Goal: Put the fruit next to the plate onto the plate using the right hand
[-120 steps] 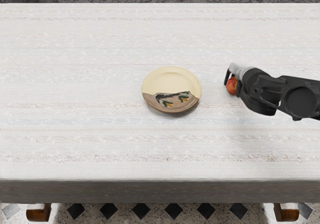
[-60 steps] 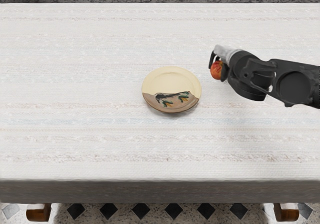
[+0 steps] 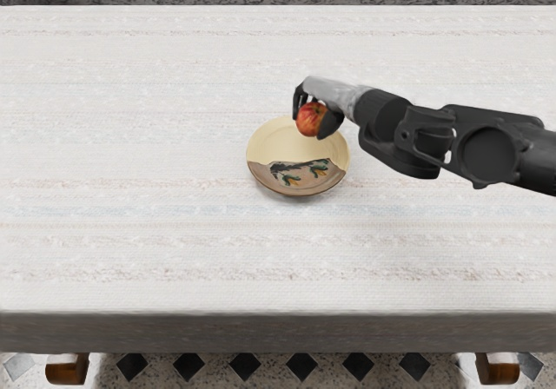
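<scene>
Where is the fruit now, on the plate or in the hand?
In the right hand: its fingers wrap the fruit over the plate's far rim, not yet released.

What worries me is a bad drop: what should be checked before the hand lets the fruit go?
1. Fruit gripped by right hand: ok.
2. Fruit centred over plate: not ok, it shows at the far rim.
3. Plate free to receive it: ok, nothing lies in it.
4. Fruit's height above plate: cannot tell.
5. Left arm out of the way: ok, not in view.
</scene>
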You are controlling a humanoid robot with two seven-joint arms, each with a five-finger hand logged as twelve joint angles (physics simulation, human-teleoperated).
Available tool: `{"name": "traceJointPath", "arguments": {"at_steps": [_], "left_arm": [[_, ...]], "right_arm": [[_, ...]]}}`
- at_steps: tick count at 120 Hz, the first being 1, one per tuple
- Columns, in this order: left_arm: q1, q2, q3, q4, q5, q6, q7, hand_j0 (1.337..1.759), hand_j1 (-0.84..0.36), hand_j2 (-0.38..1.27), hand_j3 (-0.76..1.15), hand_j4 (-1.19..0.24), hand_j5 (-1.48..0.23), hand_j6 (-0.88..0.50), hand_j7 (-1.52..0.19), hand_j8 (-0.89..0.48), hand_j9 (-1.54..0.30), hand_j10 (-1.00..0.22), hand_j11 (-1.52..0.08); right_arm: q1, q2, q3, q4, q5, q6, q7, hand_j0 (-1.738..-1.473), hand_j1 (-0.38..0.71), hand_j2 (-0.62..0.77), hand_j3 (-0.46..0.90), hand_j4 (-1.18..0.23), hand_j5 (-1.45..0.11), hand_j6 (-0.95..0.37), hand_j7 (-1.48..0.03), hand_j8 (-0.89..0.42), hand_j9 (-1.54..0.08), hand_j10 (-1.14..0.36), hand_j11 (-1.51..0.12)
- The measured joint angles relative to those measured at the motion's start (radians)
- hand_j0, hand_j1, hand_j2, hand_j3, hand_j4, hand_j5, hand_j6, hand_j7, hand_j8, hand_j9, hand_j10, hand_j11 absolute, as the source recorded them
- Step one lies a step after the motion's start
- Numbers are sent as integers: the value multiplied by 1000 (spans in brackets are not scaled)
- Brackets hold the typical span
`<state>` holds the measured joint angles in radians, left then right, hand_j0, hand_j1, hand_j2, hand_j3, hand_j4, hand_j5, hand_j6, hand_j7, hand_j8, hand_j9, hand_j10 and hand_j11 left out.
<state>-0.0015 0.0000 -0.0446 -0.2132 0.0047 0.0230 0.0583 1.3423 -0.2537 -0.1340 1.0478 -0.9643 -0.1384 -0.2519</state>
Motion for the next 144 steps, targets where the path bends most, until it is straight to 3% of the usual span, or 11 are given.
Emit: {"name": "traceJointPath", "arguments": {"at_steps": [40, 59, 79, 91, 103, 108, 124, 144], "left_arm": [[0, 0, 0, 0, 0, 0, 0, 1658, 349, 0, 0, 0, 0, 0, 0, 0, 0, 0, 0], [0, 0, 0, 0, 0, 0, 0, 1658, 349, 0, 0, 0, 0, 0, 0, 0, 0, 0, 0], [0, 0, 0, 0, 0, 0, 0, 1658, 349, 0, 0, 0, 0, 0, 0, 0, 0, 0, 0], [0, 0, 0, 0, 0, 0, 0, 1658, 349, 0, 0, 0, 0, 0, 0, 0, 0, 0, 0], [0, 0, 0, 0, 0, 0, 0, 1658, 349, 0, 0, 0, 0, 0, 0, 0, 0, 0, 0], [0, 0, 0, 0, 0, 0, 0, 1658, 349, 0, 0, 0, 0, 0, 0, 0, 0, 0, 0], [-1, 0, 0, 0, 0, 0, 0, 1658, 349, 0, 0, 0, 0, 0, 0, 0, 0, 0, 0], [-2, 0, 0, 0, -1, 0, 0, 1658, 349, 0, 0, 0, 0, 0, 0, 0, 0, 0, 0]], "right_arm": [[-65, 5, 1, -1, -2, -1, 13, -1649, 221, 50, 0, -625, -981, -361, -940, -358, -983, -690, -965], [-101, -11, 115, 0, 36, 72, 13, -1654, -61, 23, 0, -312, -484, -191, -464, -189, -484, -342, -476], [-115, -158, 374, 45, 124, 366, 12, -1656, -211, 9, 0, -148, -226, -95, -217, -94, -226, -161, -223], [-117, -262, 461, 59, 293, 581, 9, -1657, -257, 4, 0, -98, -147, -66, -142, -65, -147, -106, -145], [-135, -379, 496, 63, 498, 685, 0, -1657, -285, 2, 0, -67, -98, -48, -95, -47, -98, -71, -97], [-154, -429, 497, 64, 576, 706, -17, -1657, -294, 1, 0, -58, -84, -42, -81, -41, -84, -61, -83], [-251, -518, 497, 66, 725, 738, -133, -1658, -311, -1, 0, -38, -54, -30, -52, -30, -54, -40, -53], [-298, -558, 487, 68, 771, 747, -177, -1658, -322, -2, 0, -26, -35, -23, -35, -23, -35, -27, -35]]}}
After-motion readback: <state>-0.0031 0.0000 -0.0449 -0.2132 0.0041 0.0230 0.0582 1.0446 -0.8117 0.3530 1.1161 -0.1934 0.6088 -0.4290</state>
